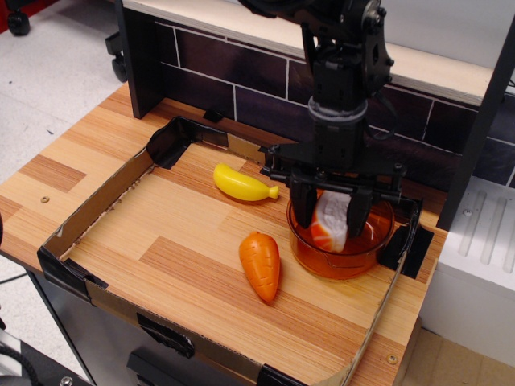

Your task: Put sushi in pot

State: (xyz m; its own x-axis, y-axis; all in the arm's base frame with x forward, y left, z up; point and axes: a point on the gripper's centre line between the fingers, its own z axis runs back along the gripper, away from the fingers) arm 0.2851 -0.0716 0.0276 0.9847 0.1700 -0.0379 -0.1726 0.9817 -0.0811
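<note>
One camera view looked down on a wood-grain table (72,165) ringed by a low cardboard wall patched with black tape (96,201). At the right of that enclosure sat the pot (342,241), round, low-walled and made of glossy translucent amber plastic. A black arm came down from the top of the frame, and its tool (331,215) was clamped on the sushi (331,222), a bumpy white rice lump with an orange layer along its lower left edge. The two dark fingers (301,205) pressed the piece from either side and reached below the pot's rim, holding the sushi tilted inside the pot; whether it touched the bottom could not be told. A smooth, curved yellow banana (241,184) lay on the table just left of the pot. A stubby, ridged orange carrot (261,264) lay in front of it, close beside the pot's left wall. Dark brick-patterned tiles (241,76) backed the table beneath a pale shelf.
</note>
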